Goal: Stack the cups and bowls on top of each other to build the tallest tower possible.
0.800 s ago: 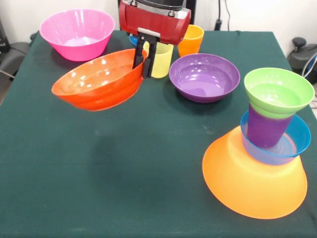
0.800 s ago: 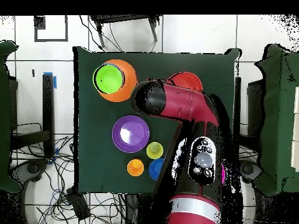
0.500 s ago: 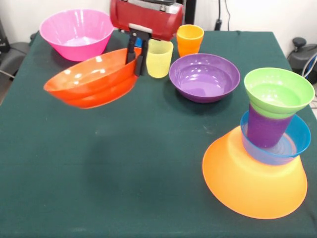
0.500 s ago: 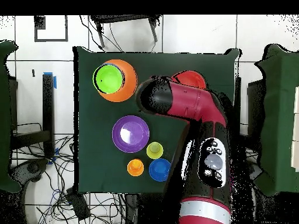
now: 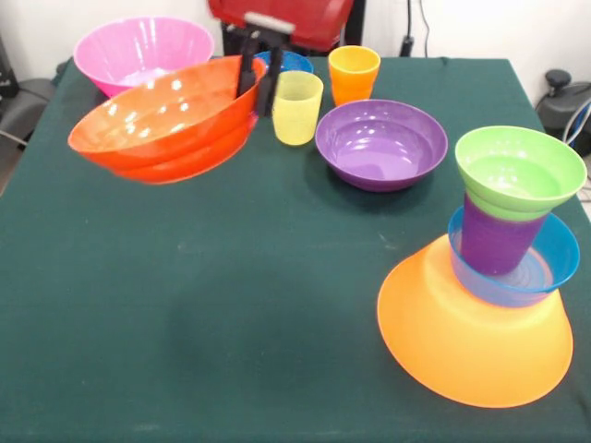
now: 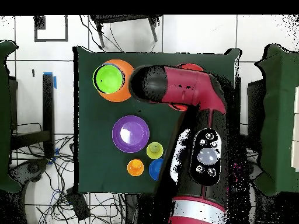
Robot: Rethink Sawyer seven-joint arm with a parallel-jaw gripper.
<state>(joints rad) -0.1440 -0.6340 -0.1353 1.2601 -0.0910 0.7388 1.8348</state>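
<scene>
Our gripper [image 5: 259, 81] was clamped on the rim of the orange-red bowl [image 5: 162, 120], held tilted above the desk [image 5: 231, 305]. We judged the tower [image 5: 499, 277] four pieces high; the purple bowl [image 5: 381, 143], pink bowl [image 5: 143, 60] and two cups remained.

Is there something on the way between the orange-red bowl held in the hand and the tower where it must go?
The hand holds the orange-red bowl lifted and tilted. Between it and the tower is only bare table; the yellow cup and the purple bowl stand to one side, both low on the table. Carried high, the bowl probably passes clear of them.
</scene>
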